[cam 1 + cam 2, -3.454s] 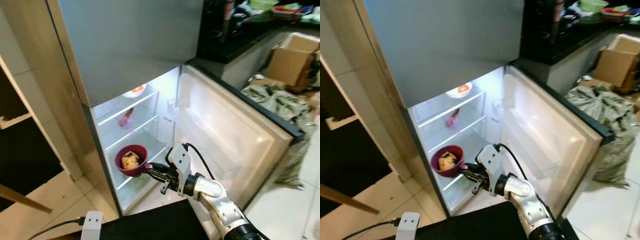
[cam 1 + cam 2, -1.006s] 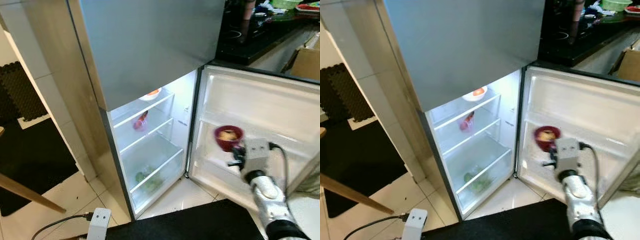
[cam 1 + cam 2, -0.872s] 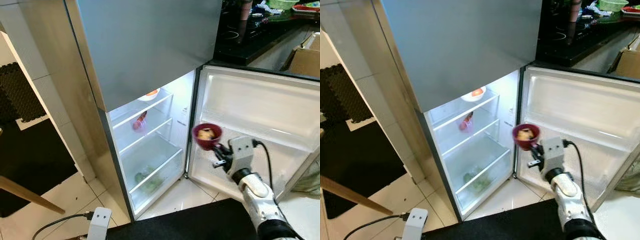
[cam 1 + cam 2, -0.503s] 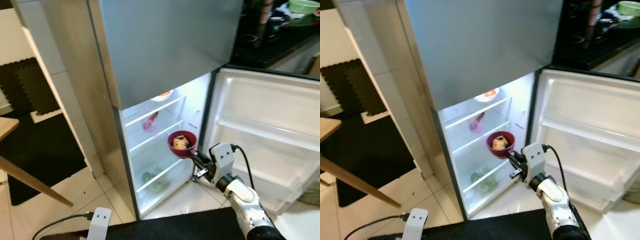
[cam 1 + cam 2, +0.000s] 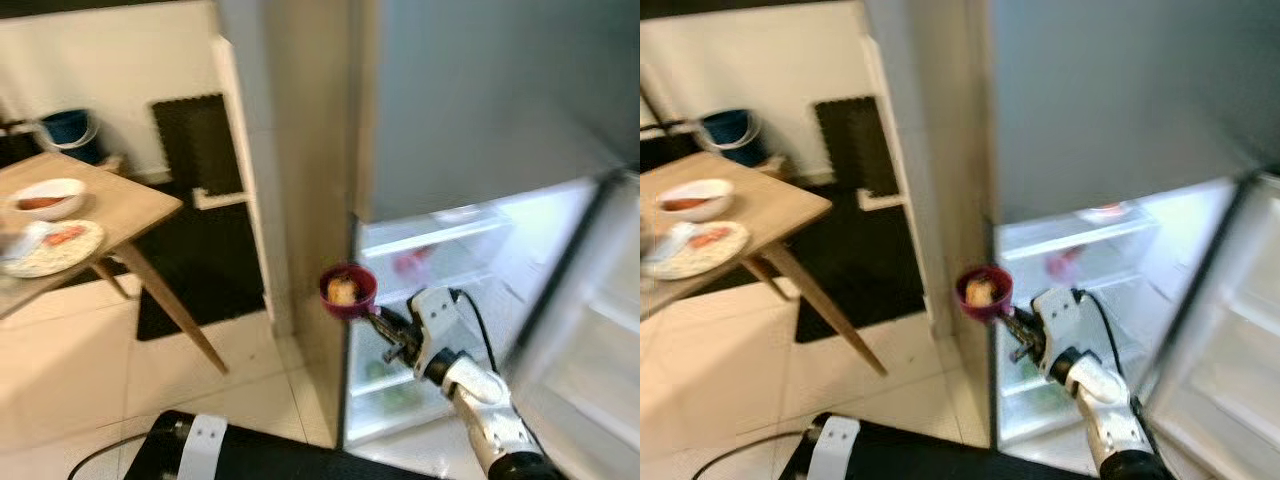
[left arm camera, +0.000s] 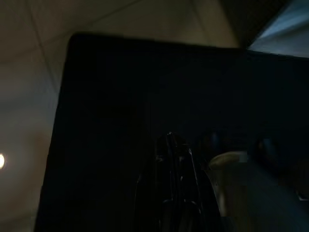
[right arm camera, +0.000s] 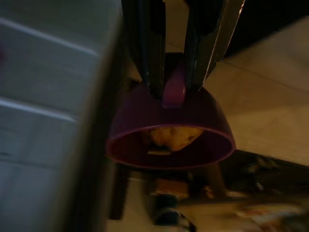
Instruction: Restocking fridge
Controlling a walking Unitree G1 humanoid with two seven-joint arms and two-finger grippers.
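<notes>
Plastic, smooth and maroon, one round bowl (image 5: 347, 291) hangs in the air just outside the open fridge (image 5: 455, 290), level with its front edge. Inside sits a single pale, lumpy piece of food (image 7: 176, 137). The right gripper (image 7: 173, 84) pinches the bowl's small tab handle between its two long black fingers, closed tight on it. Glass shelves glow white inside the fridge, whose steel front is dull grey. Well to the left stands a wooden table (image 5: 120, 215) carrying one white bowl (image 5: 45, 197) and one flat plate (image 5: 55, 246). Dim and shaded, the left gripper (image 6: 174, 150) hangs with fingers pressed together over something dark.
</notes>
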